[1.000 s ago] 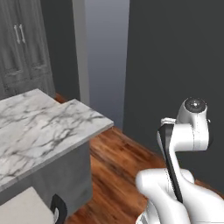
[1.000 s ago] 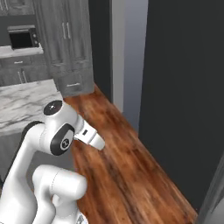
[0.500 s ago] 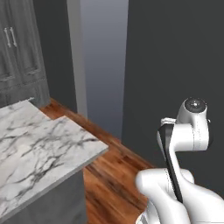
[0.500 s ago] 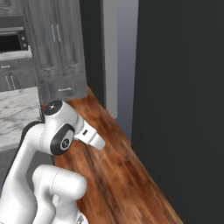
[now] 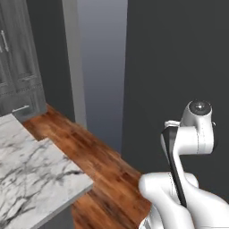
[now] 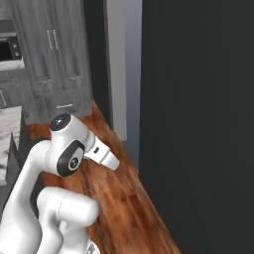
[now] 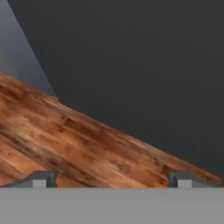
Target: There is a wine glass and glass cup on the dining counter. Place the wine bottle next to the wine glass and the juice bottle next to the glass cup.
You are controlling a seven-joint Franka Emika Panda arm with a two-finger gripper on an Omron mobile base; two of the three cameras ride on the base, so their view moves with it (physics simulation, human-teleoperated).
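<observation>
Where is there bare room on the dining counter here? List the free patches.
The dining counter corner in the left base view is bare marble right out to its edges, bordered by the wood floor. Nothing crowds it. The open pincer faces floor and the dark wall, holding nothing.

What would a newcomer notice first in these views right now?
Probably the big dark wall panel filling the right side, with the wooden floor running along its foot. Next, the white marble dining counter corner at the lower left of the left base view. In the hand view the gripper is open, fingers wide apart over bare floor, holding nothing.
</observation>
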